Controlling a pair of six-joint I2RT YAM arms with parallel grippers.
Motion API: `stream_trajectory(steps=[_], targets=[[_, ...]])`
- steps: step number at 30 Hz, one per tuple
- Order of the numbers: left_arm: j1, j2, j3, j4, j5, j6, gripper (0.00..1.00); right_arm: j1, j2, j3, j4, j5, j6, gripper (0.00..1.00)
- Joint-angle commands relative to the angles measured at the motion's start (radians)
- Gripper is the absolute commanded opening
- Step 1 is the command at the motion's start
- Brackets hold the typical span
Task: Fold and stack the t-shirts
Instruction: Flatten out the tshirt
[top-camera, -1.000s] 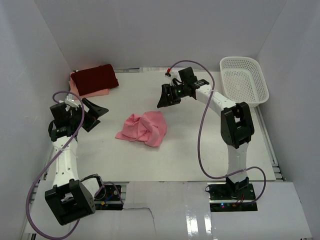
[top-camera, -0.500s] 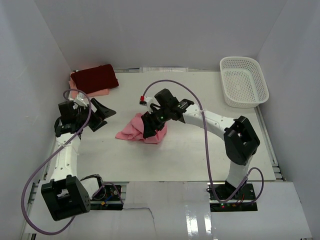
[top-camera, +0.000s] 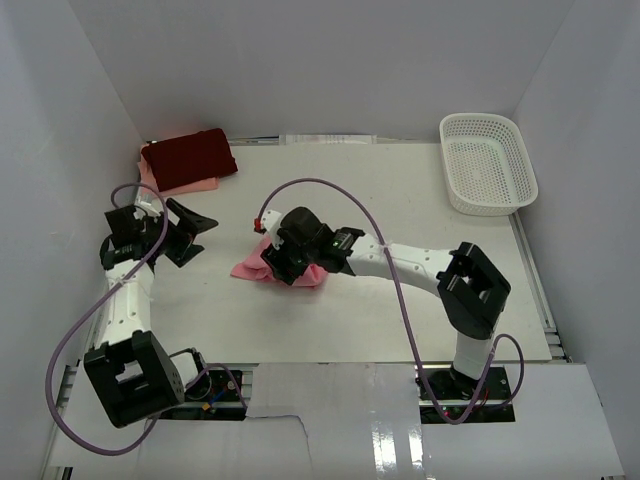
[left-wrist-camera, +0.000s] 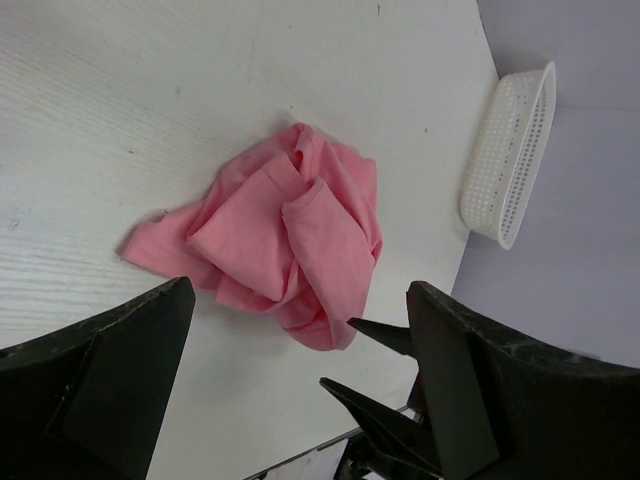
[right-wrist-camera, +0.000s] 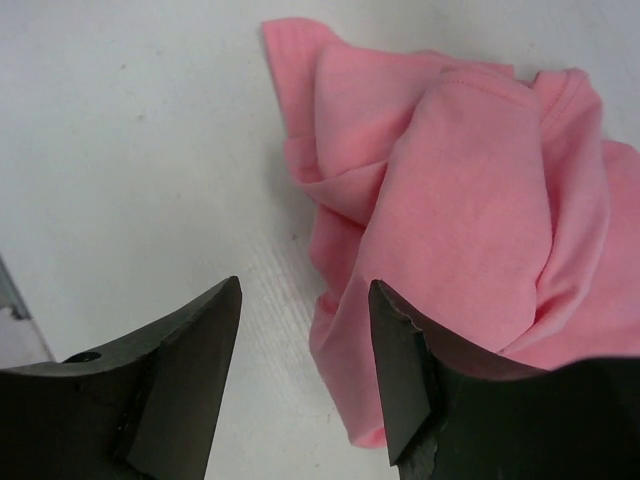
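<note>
Within the last second, swung from the upper centre of the overhead view down and to the left: right hand (top-camera: 276, 262), now above the crumpled salmon-pink cloth t-shirt (left-wrist-camera: 285, 235) at centre-left of the tabletop (top-camera: 380, 320). Fingers about half open and holding nothing, one above bare tabletop, the other above the near edge of the cloth; impossible to tell whether touching it.

Same loose heap as before, with no fold begun.

Left hand (top-camera: 188, 228) hardly shifted at middle left, spread wide and likewise empty, aimed at the heap from well apart.

At upper left, a folded dark maroon-red shirt (top-camera: 190, 155) lying on a folded pale peach-pink shirt (top-camera: 195, 185) — a stack already started. White plastic mesh basket (top-camera: 487, 162) at upper right, well apart from both hands.

Judged from this: reach still under way, pinch on an edge due next, then spreading flat before any folding — last of three shirts, so well past halfway.
</note>
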Motion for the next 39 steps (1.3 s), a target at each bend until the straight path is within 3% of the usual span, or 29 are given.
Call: stream_trajectory(steps=[1, 3, 10, 12, 13, 18, 22, 26, 28, 31, 33, 37, 39], targets=[[0.084, 0.012, 0.027, 0.019, 0.077, -0.029, 0.98, 0.046, -0.038, -0.063, 0.167, 0.216, -0.021, 0.59], [0.131, 0.015, 0.030, 0.025, 0.091, -0.035, 0.98, 0.069, -0.030, -0.066, 0.201, 0.284, -0.021, 0.57], [0.141, -0.018, -0.013, 0.095, 0.080, -0.084, 0.98, 0.095, 0.115, 0.044, 0.198, 0.444, -0.070, 0.57], [0.141, -0.021, -0.021, 0.097, 0.082, -0.078, 0.98, 0.096, 0.140, 0.075, 0.199, 0.524, -0.080, 0.42], [0.141, -0.020, -0.024, 0.096, 0.083, -0.073, 0.98, 0.096, 0.161, 0.084, 0.201, 0.555, -0.080, 0.28], [0.141, -0.020, -0.048, 0.095, 0.090, -0.056, 0.98, 0.096, 0.226, 0.159, 0.147, 0.650, -0.099, 0.27], [0.141, -0.020, -0.051, 0.097, 0.088, -0.055, 0.98, 0.093, 0.203, 0.140, 0.146, 0.633, -0.070, 0.08], [0.141, -0.020, -0.050, 0.099, 0.087, -0.055, 0.98, 0.092, 0.125, 0.135, 0.097, 0.508, -0.009, 0.08], [0.141, -0.021, -0.051, 0.099, 0.087, -0.053, 0.98, 0.080, 0.021, 0.112, 0.100, 0.364, 0.022, 0.08], [0.141, -0.026, -0.054, 0.099, 0.090, -0.053, 0.98, -0.055, -0.122, 0.037, 0.101, 0.114, 0.172, 0.08], [0.141, -0.032, -0.059, 0.100, 0.091, -0.053, 0.98, -0.251, -0.215, -0.066, 0.124, -0.087, 0.257, 0.08], [0.141, -0.049, -0.087, 0.115, 0.091, -0.061, 0.98, -0.475, -0.311, -0.244, 0.147, -0.082, 0.271, 0.08], [0.141, -0.052, -0.094, 0.128, 0.096, -0.068, 0.98, -0.597, -0.286, -0.285, 0.147, -0.172, 0.318, 0.08]])
